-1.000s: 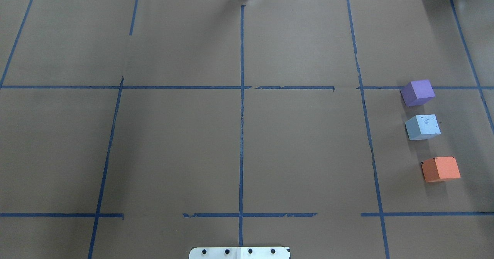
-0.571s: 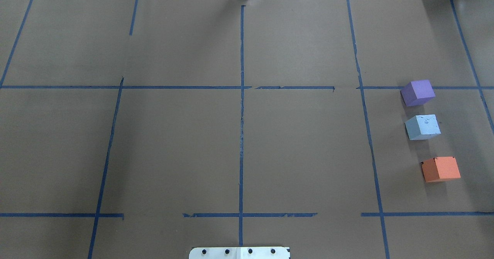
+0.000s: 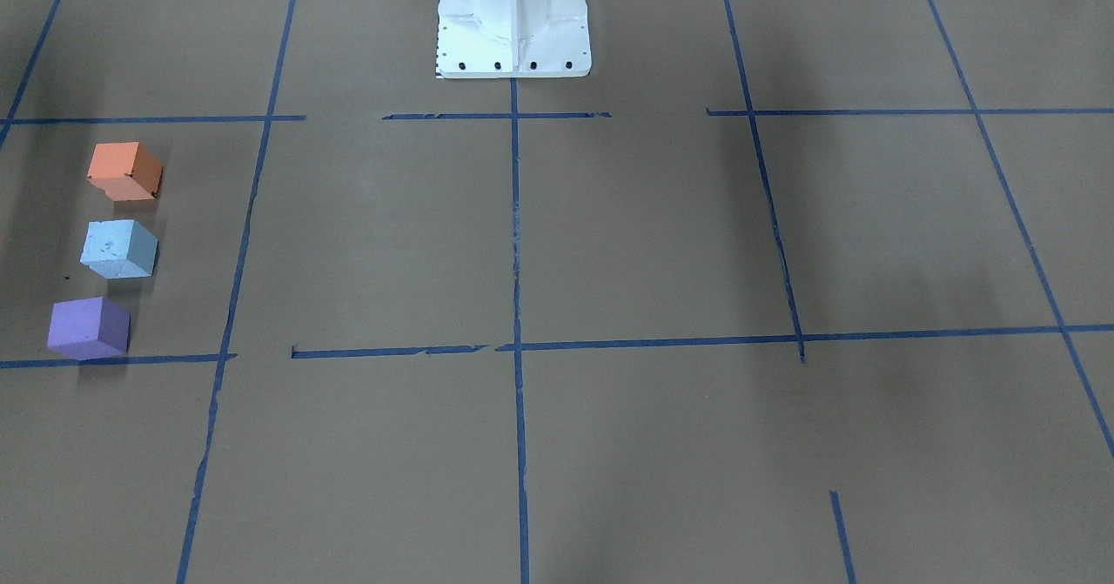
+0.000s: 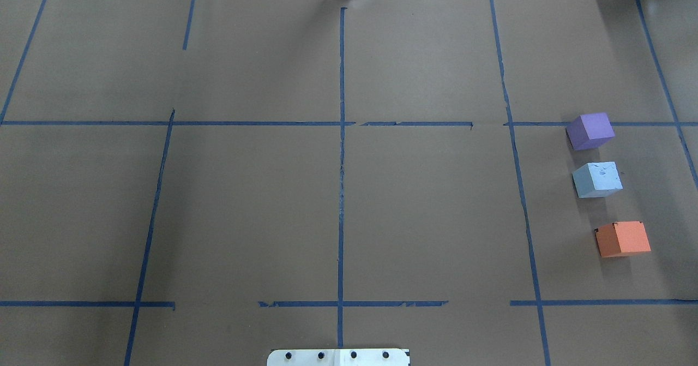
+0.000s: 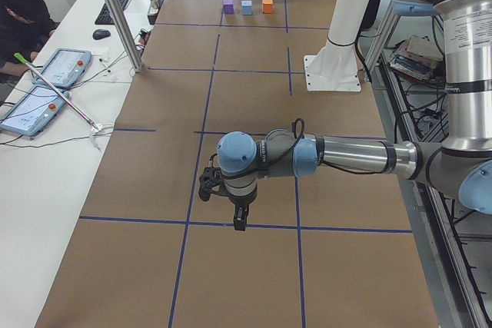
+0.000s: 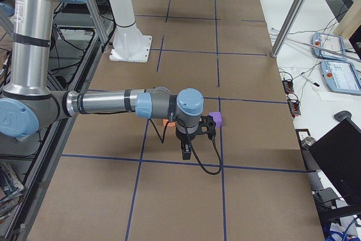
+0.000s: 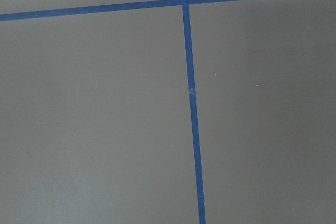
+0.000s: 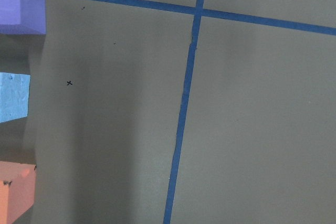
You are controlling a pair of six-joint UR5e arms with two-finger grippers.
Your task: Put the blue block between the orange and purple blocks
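The light blue block [image 4: 597, 179] sits on the brown paper at the table's right side, in a row between the purple block [image 4: 590, 131] beyond it and the orange block [image 4: 623, 239] nearer the robot; small gaps separate them. The front-facing view shows the same row: orange [image 3: 124, 171], blue [image 3: 119, 249], purple [image 3: 89, 327]. The right wrist view catches their edges: purple [image 8: 18, 3], blue [image 8: 13, 97], orange [image 8: 16, 192]. My left gripper [image 5: 234, 217] and right gripper [image 6: 185, 150] show only in the side views, so I cannot tell whether they are open or shut. Neither touches a block.
The white robot base [image 3: 513, 18] stands at the table's near middle edge. Blue tape lines [image 4: 341, 153] divide the brown paper into a grid. An operator [image 5: 19, 13] sits at a side desk with tablets [image 5: 46, 86] and cables.
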